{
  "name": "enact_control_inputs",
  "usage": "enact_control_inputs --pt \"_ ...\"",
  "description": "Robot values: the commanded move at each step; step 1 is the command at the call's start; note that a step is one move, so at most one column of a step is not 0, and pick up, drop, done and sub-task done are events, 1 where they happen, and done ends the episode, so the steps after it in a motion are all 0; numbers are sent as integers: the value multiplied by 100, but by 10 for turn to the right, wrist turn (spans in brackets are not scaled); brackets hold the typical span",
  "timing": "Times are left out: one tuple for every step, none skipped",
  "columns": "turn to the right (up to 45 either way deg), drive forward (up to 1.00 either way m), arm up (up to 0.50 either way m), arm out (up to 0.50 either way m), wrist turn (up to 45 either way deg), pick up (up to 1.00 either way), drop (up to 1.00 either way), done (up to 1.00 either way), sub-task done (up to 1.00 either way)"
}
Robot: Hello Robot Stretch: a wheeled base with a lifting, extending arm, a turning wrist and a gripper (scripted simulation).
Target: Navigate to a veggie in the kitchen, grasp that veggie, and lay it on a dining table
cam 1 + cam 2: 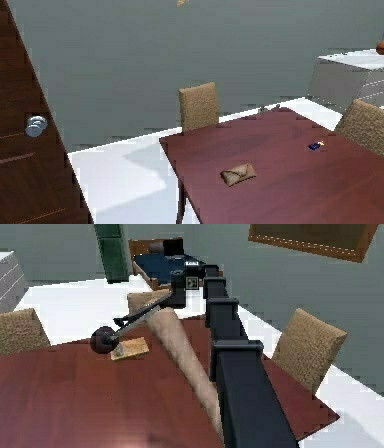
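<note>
Dark square arm bar is hanging over reddish-brown wooden dining table, prob. for set-down w/ gripper; can't tell if it's holding anything.

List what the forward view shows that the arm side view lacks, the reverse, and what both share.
Forward view: a dark wooden door with a round silver knob, and a small blue thing on the reddish-brown wooden table. Arm side view: the dark square arm and gripper, a long tan tapered thing, a framed wall picture. Both: that table, woven tan chairs. Unclear whether the crumpled tan thing and flat tan thing match.
</note>
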Motion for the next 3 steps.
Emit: enact_control_inputs --pt "0 0 0 0 0 0 100 0 0" --pt "0 0 0 -10 0 0 0 0 0" --pt "0 0 0 0 0 0 0 100 0"
